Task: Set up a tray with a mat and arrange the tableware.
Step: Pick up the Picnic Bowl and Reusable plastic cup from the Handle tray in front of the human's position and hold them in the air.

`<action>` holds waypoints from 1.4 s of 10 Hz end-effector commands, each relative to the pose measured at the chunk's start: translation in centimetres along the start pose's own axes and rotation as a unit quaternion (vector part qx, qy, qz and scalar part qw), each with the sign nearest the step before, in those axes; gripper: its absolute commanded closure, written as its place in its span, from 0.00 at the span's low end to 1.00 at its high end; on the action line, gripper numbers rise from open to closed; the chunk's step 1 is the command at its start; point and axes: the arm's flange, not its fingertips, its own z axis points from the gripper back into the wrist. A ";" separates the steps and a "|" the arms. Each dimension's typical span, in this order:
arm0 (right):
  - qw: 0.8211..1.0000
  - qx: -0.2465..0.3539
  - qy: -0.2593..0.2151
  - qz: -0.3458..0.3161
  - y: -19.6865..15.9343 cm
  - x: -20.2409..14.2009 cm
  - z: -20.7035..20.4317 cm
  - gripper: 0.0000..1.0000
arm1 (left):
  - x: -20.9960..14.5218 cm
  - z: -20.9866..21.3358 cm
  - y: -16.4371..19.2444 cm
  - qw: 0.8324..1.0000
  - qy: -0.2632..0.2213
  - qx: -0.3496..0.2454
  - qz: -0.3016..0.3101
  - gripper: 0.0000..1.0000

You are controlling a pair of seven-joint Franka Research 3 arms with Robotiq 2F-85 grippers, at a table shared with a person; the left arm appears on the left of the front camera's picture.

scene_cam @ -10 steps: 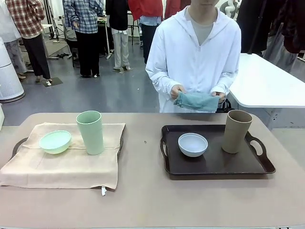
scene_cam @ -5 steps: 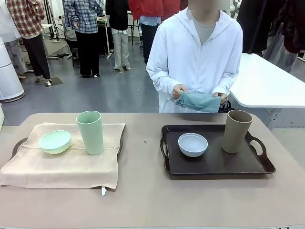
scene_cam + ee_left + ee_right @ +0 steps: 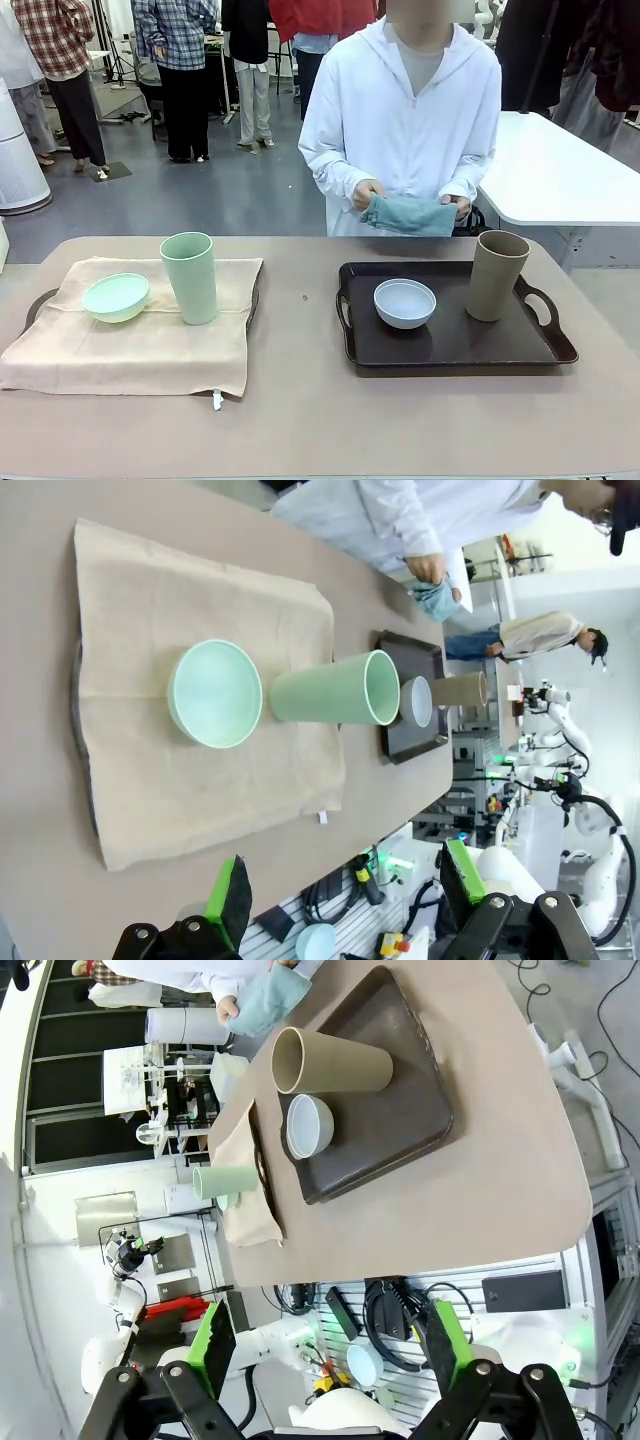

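On the left, a beige mat covers a dark tray. On the mat stand a pale mint bowl and a pale green tumbler. A bare dark brown tray on the right holds a white bowl and a tan tumbler. Across the table, a person holds a folded teal cloth in both hands. My left gripper hangs open high on the near side, short of the mat, mint bowl and green tumbler. High on the near side, short of the brown tray, my right gripper is open too.
A white table stands behind the person at the right. Several people stand farther back on the grey floor. Bare tabletop lies between the two trays and along the near edge.
The person has shifted slightly left with the teal cloth. The tableware has not moved; both grippers have moved slightly.
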 end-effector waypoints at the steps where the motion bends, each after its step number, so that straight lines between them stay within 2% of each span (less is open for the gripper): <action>1: 1.000 0.003 -0.002 0.002 -0.2 0.1 -0.1 0.00 | 0.0 0.2 0.0 1.000 -0.002 -0.001 -0.001 0.00; 14: 1.000 0.003 -0.002 0.002 -0.2 0.1 -0.1 0.00 | 0.0 0.2 0.0 1.000 -0.002 -0.001 -0.001 0.00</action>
